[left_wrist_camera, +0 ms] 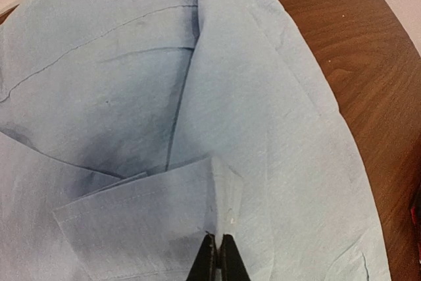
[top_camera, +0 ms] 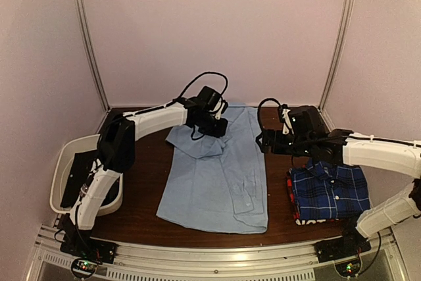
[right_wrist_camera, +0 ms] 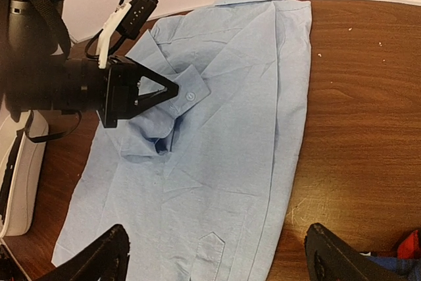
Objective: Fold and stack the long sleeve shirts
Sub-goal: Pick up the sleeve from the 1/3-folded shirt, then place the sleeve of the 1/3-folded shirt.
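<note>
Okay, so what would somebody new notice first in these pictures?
The light blue shirt spread across the middle of the dark wooden table, with the left pincer shut on its folded-in sleeve cuff. Next, the folded blue plaid shirt at the table's near right corner, lying on red cloth, and the right pincer open by the light blue shirt's right edge.

My top view high and behind, looking down, left wrist view close on the light blue shirt [left_wrist_camera: 263,129], right wrist view farther off, all three sharing it
</note>
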